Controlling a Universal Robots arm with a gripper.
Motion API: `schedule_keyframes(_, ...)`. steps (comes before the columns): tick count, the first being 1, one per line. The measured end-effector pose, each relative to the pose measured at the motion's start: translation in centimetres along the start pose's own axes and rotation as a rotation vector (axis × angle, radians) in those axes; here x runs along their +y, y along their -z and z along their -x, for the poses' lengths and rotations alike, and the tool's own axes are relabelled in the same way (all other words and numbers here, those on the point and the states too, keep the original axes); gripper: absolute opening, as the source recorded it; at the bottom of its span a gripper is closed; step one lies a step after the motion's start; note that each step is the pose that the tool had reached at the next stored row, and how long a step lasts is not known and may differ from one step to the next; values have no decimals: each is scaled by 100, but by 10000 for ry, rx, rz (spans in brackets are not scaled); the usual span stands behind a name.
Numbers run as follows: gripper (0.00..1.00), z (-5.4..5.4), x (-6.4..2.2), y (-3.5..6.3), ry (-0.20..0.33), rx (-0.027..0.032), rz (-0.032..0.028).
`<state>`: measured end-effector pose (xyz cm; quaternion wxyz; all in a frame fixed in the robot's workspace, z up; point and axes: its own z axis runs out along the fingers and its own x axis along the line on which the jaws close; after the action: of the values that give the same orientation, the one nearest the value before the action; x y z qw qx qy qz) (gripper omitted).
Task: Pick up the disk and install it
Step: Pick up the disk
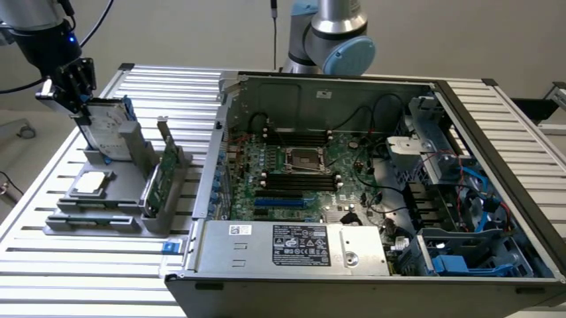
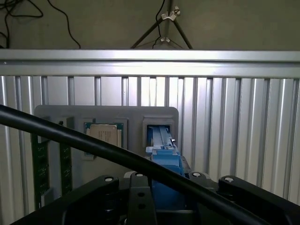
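Disk [image 1: 106, 127]: on edge in grey holder [image 1: 93, 222], near the bench [image 1: 71, 268] edge at the exterior view's left. Likely stiff, fairly heavy, shock-sensitive; take by the blue carrier edges. Claw [image 1: 81, 111] straddles its top end; closure cannot be told.

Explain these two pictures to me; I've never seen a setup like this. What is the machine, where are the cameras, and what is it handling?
It is one robot arm with a gripper at its end. One picture comes from a camera standing off the arm; the other from a camera on its wrist. On the slatted metal table stand an open computer case and a grey holder with a square chip, an upright green card and the disk. The gripper is at the disk's top edge; a firm grip cannot be confirmed.
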<state>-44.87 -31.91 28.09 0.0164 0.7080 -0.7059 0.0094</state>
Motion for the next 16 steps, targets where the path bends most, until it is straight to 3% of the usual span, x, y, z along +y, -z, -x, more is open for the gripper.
schedule_keyframes(16,32,-1,0,0,-35,6,1)
